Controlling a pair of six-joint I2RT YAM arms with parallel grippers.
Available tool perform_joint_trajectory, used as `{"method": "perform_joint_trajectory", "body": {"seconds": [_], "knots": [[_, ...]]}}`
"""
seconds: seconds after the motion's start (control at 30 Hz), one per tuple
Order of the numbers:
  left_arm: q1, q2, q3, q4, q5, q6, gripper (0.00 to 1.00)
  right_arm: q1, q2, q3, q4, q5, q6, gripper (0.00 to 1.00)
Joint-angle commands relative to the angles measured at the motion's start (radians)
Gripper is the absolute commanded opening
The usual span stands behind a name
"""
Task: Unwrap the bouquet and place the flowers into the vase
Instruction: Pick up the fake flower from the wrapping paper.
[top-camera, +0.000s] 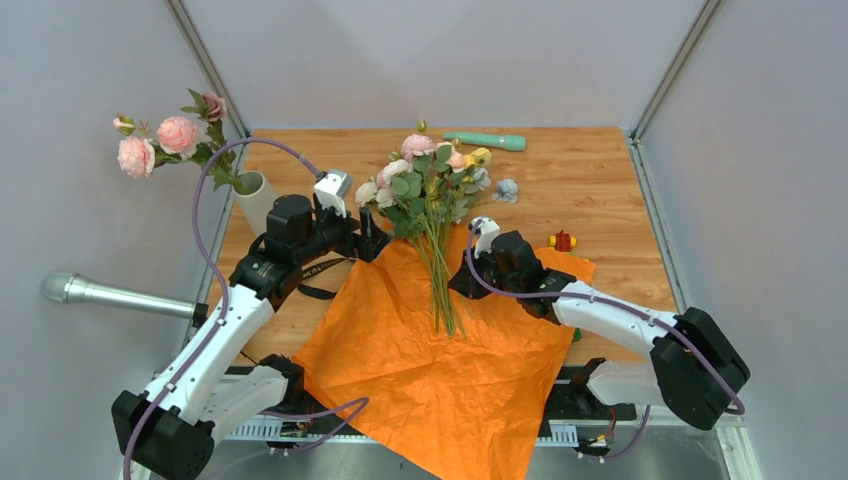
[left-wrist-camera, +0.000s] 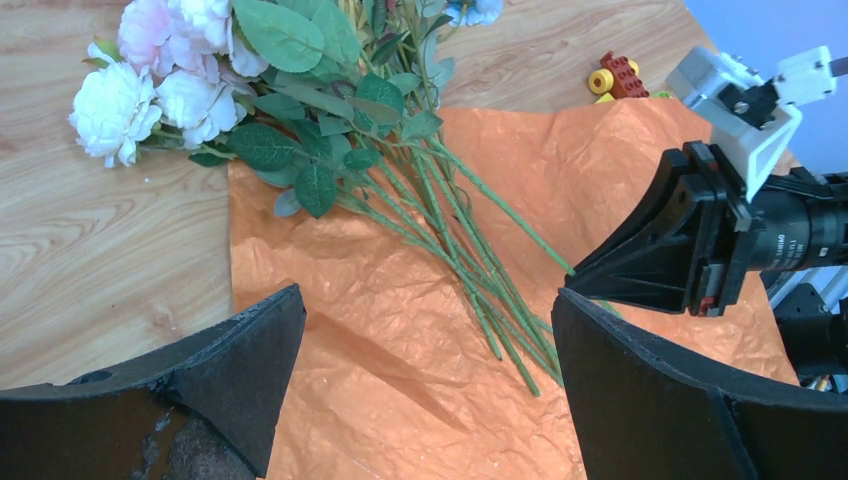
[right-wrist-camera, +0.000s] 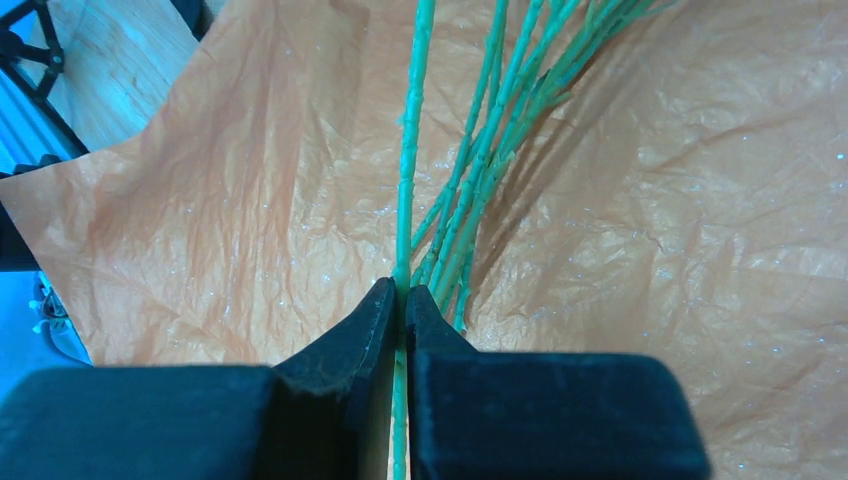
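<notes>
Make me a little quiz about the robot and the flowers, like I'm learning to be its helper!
1. True or false: the right gripper is shut on a single green stem.
2. Under the loose flowers, the orange paper is: A rolled up, B spread open, C torn in two.
3. Fill the gap: the blooms in the vase are ___.
Key: 1 true; 2 B; 3 pink.

Walls: pale grey panels, far, left and right.
Posts: metal, at both far corners.
Table: light wood grain, wall to wall.
Light: even, soft.
</notes>
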Motion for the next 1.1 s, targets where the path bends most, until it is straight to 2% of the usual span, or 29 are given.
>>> {"method": "perform_joint_trajectory", "body": {"seconds": [0.0, 0.5, 1.07], "knots": [[0.006, -0.023, -0.008, 0.03, 0.012, 0.016, 1.0, 0.009, -0.055, -0.003, 0.083, 0.0, 0.002, 0.0], [0.006, -0.051, -0.014, 0.039, -0.009, 0.018, 1.0, 0.067, -0.206, -0.031, 0.242, 0.046, 0.088, 0.0], [0.006, -0.1, -0.024, 0.047, -0.044, 0.023, 1.0, 0.077, -0.378, -0.097, 0.303, 0.097, 0.155, 0.0]]}}
